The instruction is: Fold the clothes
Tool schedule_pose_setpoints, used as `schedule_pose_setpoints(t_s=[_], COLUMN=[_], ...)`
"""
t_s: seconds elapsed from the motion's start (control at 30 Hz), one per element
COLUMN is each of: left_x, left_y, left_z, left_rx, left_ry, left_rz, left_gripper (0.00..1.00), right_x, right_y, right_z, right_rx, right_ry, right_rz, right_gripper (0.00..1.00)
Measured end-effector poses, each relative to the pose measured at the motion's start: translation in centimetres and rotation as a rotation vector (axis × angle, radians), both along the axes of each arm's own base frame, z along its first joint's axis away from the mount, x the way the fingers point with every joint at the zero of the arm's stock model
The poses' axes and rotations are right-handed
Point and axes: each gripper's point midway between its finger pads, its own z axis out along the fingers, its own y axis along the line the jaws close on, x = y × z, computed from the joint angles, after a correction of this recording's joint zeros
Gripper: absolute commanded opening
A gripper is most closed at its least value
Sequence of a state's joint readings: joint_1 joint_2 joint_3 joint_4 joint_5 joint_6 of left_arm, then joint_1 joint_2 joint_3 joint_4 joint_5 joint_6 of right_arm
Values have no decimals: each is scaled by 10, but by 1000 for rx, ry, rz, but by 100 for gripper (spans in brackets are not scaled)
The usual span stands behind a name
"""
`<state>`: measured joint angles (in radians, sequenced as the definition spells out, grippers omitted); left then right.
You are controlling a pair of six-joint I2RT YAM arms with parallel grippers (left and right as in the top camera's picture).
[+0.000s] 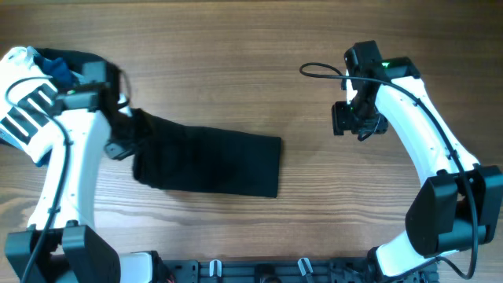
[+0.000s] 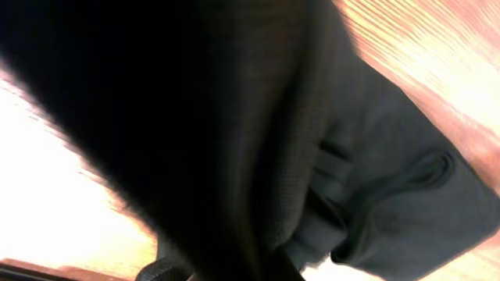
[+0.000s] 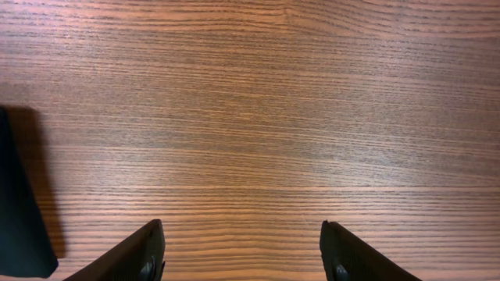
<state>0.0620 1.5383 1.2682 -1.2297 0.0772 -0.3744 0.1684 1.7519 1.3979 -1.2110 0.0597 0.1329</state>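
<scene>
Black shirt pinched at its left end, right arm off to the side.

Overhead: the black shirt (image 1: 212, 161) lies as a long folded band on the wooden table (image 1: 236, 63), left of the middle. The left gripper (image 1: 122, 145) is clamped on its bunched left end. The right gripper (image 1: 357, 122) hangs over bare wood well apart, toward the right edge. A white striped garment (image 1: 23, 110) sits at the far left corner.
Left wrist: dark ribbed fabric (image 2: 234, 117) fills the view, with wood (image 2: 437, 55) behind it.
Right wrist: the gripper (image 3: 242, 250) stands wide apart and empty over wood grain (image 3: 258, 101), the shirt's edge (image 3: 19, 211) at the left.
</scene>
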Motion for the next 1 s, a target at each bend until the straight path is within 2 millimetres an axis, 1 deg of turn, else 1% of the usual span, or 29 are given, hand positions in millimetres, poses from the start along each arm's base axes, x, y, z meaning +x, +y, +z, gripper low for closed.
schedule_pose_setpoints(t_s=[0.03,0.1,0.17,0.2,0.23,0.27,0.33,0.4,0.43,0.6,0.67,0.73,0.77,0.8,0.83,0.9,0.97,1.0], left_x=[0,-1,-7,-10,-10,-13,-16,-16,-14,-8,-5,-4,-6,-9,-13,-18,-21,-22], left_y=[-21,-50,-96,-111,-119,-140,-163,-176,-179,-184,-191,-197,-201,-205,-211,-222,-225,-225], left_z=[1,1,-1,-5,-8,-17,-26,-32,-33,-32,-31,-30,-29,-29,-28,-27,-27,-27], left_rx=[-7,-1,-3,-2,-4,-1,-2,-5,-9,-24,-56,-87,-103,-118,-133,-155,-158,-157], left_ry=[-1,-7,-12,-7,-7,3,4,-3,-13,-37,-53,-60,-55,-50,-45,-46,-45,-43], left_rz=[-58,-138,-261,-292,-305,-348,-404,-432,-428,-413,-416,-418,-422,-429,-440,-466,-492,-506], left_gripper=[7,8,8,9,10,10,10,10,10,10,11,17,26,43,53,55,54,55], right_x=[0,0,0,-1,-1,-1,-1,-1,-1,-1,-1,-1,-1,-1,-1,-1,1,2], right_y=[0,0,1,2,3,4,4,4,4,4,4,4,4,4,4,4,6,10], right_z=[0,0,0,0,0,0,0,0,0,0,0,0,0,0,0,0,0,0], right_rx=[0,0,7,14,18,21,25,25,25,26,25,26,26,26,26,26,34,56], right_ry=[0,0,2,4,4,5,5,6,6,6,6,6,6,6,6,5,-1,-4], right_rz=[0,0,4,8,8,8,8,11,12,15,15,15,15,15,15,15,15,17], right_gripper=[64,64,64,64,64,64,64,64,64,64,64,64,65,64,65,65,65,65])
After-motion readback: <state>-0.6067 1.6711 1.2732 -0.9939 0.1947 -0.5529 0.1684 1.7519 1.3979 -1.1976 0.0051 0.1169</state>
